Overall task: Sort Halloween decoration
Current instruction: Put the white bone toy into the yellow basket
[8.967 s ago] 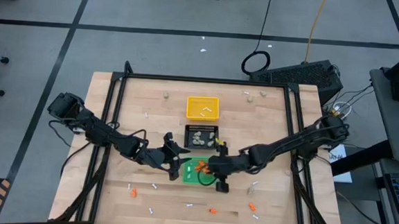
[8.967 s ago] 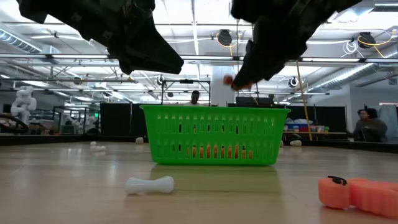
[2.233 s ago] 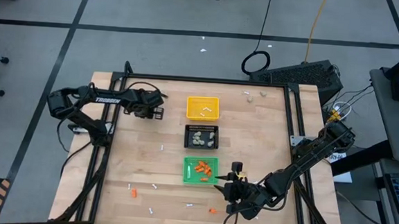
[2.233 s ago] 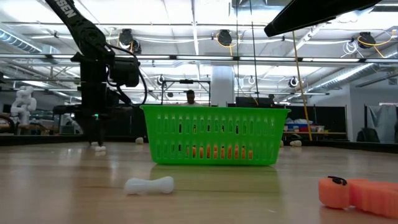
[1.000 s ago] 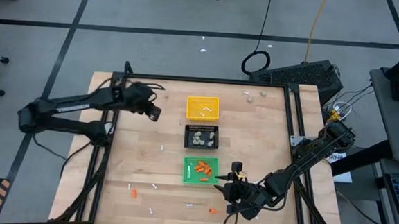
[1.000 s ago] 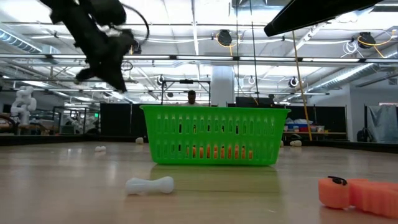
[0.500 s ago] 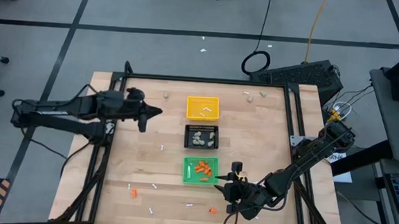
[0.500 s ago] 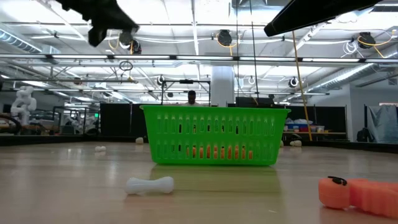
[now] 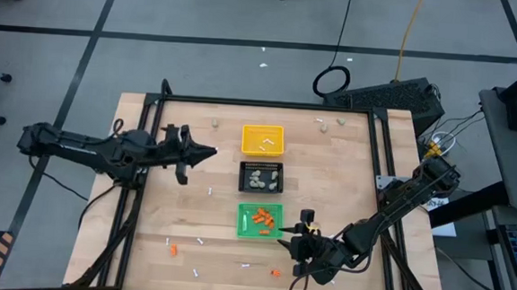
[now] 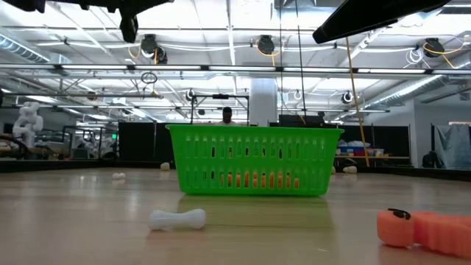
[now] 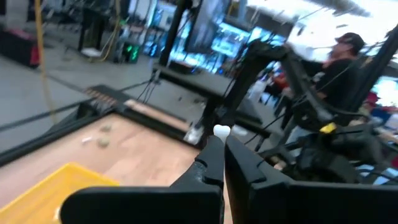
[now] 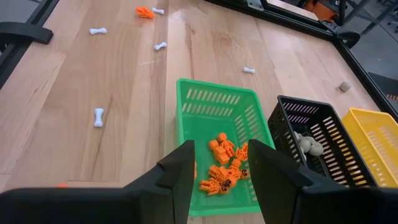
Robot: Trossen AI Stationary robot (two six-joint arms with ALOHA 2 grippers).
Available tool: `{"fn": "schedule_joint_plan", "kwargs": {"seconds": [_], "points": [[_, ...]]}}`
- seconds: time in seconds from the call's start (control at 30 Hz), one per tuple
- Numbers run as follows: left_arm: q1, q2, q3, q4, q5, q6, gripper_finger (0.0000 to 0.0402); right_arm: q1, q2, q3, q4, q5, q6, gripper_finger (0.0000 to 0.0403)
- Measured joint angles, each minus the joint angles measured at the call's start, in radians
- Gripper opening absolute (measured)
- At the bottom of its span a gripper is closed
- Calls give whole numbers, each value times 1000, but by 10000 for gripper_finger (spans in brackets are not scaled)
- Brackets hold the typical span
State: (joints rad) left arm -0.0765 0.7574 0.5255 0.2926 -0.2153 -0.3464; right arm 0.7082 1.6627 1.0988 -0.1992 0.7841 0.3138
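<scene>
Three square trays stand in a row at mid-table: yellow (image 9: 262,139) with white sticks, black (image 9: 261,177) with beige lumps, green (image 9: 259,219) with orange bits (image 12: 225,167). My left gripper (image 9: 209,151) is high above the table, left of the yellow tray and pointing level toward the table's right. It is shut on a small white stick (image 11: 222,131). My right gripper (image 12: 221,149) hangs open over the green tray's near right corner with nothing between its fingers. Loose pieces lie flat on the table: white sticks (image 9: 200,241), orange bits (image 9: 275,273) and beige lumps (image 9: 214,122). My left gripper pinches the white stick (image 11: 222,131) between the very ends of its two fingers (image 11: 212,155). Only one knobby end of the stick shows past them. The fingers come level from the table's left, and the stick is lifted clear of the table.
A black frame (image 9: 270,103) runs round the table's far and side edges. In the low view a white stick (image 10: 176,218) and an orange piece (image 10: 423,230) lie near the front edge, ahead of the green tray (image 10: 254,160). People stand in the room behind.
My left gripper has risen from mid-table near the black and green trays and tipped from slanting down to level. It now points toward the table's right edge and has gone back to the left, closing. My right gripper has risen a little, shifted a short way and opened.
</scene>
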Motion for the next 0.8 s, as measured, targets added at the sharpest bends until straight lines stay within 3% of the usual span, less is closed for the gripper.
{"fn": "schedule_joint_plan", "kwargs": {"seconds": [0.2, 0.8], "points": [[-7, 0, -39, 112, 25, 15, 1, 0, 0, 0, 0, 0, 1, 137], [-7, 0, -40, 115, 59, 38, 0, 0, 0, 0, 0, 0, 3, 137]]}}
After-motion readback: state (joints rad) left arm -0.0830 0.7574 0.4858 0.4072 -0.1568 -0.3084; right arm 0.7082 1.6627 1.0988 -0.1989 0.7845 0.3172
